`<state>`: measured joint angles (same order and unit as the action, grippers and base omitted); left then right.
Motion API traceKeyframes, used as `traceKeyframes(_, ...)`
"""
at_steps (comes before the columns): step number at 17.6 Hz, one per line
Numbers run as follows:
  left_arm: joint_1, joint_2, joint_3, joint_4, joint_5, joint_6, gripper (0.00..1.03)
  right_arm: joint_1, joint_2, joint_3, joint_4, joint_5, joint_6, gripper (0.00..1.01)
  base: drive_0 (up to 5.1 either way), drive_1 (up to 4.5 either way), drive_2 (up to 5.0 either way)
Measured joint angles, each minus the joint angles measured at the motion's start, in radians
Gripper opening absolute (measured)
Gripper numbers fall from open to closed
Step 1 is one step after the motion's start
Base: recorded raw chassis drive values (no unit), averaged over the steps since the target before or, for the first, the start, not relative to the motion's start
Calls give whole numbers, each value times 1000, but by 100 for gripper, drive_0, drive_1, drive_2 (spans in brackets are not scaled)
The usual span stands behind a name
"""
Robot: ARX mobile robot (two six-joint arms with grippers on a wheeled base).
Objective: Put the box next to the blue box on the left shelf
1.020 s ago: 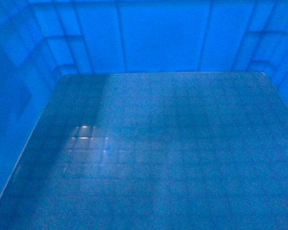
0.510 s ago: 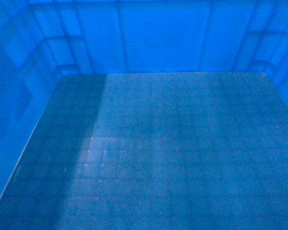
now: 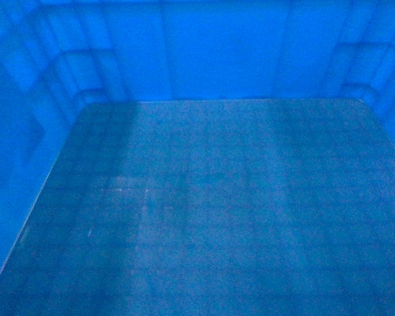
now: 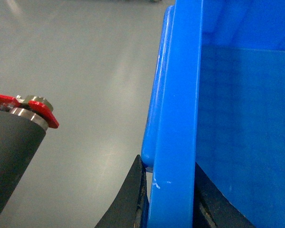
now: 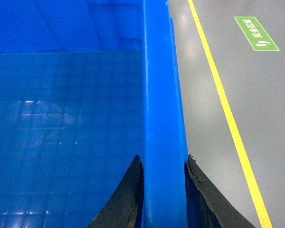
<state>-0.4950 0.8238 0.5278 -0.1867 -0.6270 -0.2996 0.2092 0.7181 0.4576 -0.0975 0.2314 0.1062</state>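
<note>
Head view: the box [image 3: 217,197] fills the frame, and the bright glint on its gridded floor has faded, suggesting it is being carried under changing light.

Left wrist: the left gripper [image 4: 168,199] clamps the box's left rim above grey floor [image 4: 76,95].

Right wrist: the right gripper [image 5: 164,194] pinches the right rim beside a yellow line [image 5: 228,118]; no shelf is visible.

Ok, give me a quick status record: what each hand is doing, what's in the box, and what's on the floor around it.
left hand: shut on the box, one finger either side of its left rim
right hand: shut on the box, clamping the right rim the same way
box contents: nothing visible on its gridded bottom
head view: filled by the box's inside; shelf not visible
floor: grey, with a yellow line and a green sign on the right side
</note>
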Motion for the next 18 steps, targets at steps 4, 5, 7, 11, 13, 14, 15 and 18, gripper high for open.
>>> traceKeyframes(4,0,-5,0,-8,-4,0,14,0,-2,0,-3,0,0,18,3,300,-294)
traceKeyframes(5,0,-6,0,-2,-3,0,14,0,-2,0,1,-1,0,18,-4,401,-408)
traceKeyframes(7,0,-5,0,-2,-2,0,14,0,-1,0,0,0,0,18,-2,402,-407)
traceKeyframes(11,0,-4,0,-3,-3,0,14,0,-1,0,0,0,0,18,-6,399,-412)
traceKeyframes(13,0,-1,0,-2,0,0,14,0,0,0,-1,0,0,18,-4,402,-410)
traceKeyframes(14,0,0,0,-5,-2,0,14,0,0,0,-1,0,0,18,4,410,-402)
traceKeyframes(15,0,-1,0,0,-2,0,14,0,0,0,0,0,0,18,1,407,-405)
traceKeyframes(18,0,0,0,-6,-2,0,14,0,0,-1,-3,0,0,18,-8,398,-414)
